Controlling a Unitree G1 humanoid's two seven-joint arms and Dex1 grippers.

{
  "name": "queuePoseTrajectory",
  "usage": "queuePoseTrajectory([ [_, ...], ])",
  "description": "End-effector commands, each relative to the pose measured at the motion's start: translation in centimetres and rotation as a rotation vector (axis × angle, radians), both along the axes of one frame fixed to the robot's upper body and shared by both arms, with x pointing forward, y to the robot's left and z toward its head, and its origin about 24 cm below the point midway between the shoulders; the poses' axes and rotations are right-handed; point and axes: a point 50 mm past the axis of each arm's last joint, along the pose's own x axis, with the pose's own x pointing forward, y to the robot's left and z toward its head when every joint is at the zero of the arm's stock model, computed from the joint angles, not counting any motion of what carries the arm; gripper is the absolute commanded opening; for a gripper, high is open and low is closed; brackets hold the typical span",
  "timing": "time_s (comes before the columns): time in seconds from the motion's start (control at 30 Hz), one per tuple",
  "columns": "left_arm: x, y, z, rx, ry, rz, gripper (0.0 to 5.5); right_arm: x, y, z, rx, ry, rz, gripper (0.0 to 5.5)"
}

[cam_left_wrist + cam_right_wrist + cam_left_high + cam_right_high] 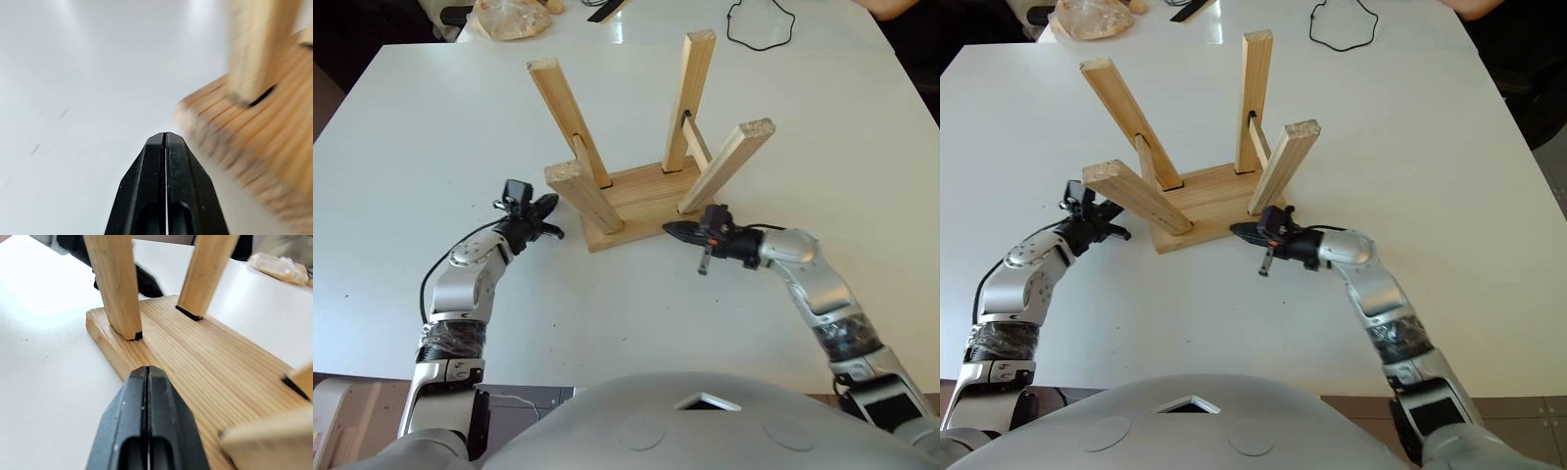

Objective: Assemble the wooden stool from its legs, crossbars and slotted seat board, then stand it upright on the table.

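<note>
- The left gripper (166,138) has its two fingers pressed flat together with nothing between them. It sits low over the table (431,127), its tip just beside the left end of the seat board (631,201), with a strip of bare tabletop between them.
- The right gripper (147,371) is likewise pinched tight on nothing. Its tip is at the near long edge of the seat board, towards the right end; I cannot tell whether it touches the wood.
- The seat board lies flat on the table between the two grippers, underside up.
- Four legs stand in its slots, splayed outward: the near-left leg (585,194), the far-left leg (568,117), the far-right leg (690,98) and the near-right leg (729,164).
- A crossbar (697,145) runs between the two right legs, and another crossbar (1144,157) between the two left legs.
- At the far edge of the table lie a black cable (759,24) and a crumpled bag (514,18).
</note>
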Motion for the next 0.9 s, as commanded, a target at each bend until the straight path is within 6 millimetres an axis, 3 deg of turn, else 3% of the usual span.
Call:
queuePoseTrajectory([
  [0.03, -1.5, 0.6, 0.7, -0.066, -0.018, 0.044, 0.03, -2.0, -2.2, 0.0, -0.005, 0.084, -0.007, 0.00],
  [0.2, -7.5, 0.2, -1.0, -0.044, 0.212, -0.206, 0.03, 1.0, -6.7, 0.4, -0.127, -0.008, -0.276, 0.00],
  [0.33, -8.7, 0.2, -1.4, 0.005, 0.275, -0.301, 0.03, 3.0, -9.0, 0.3, -0.250, -0.071, -0.359, 0.00],
  [0.57, -8.2, -2.7, -2.1, -0.027, 0.271, -0.392, 0.03, 3.9, -7.6, -2.3, -0.344, -0.054, -0.259, 0.00],
  [0.77, -7.4, -3.0, -2.1, -0.010, 0.263, -0.403, 0.03, 4.1, -6.8, -2.9, -0.347, -0.058, -0.211, 0.00],
  [0.9, -7.6, -3.1, -2.3, -0.004, 0.265, -0.408, 0.03, 3.3, -6.0, -2.6, -0.294, -0.031, -0.137, 0.00],
])
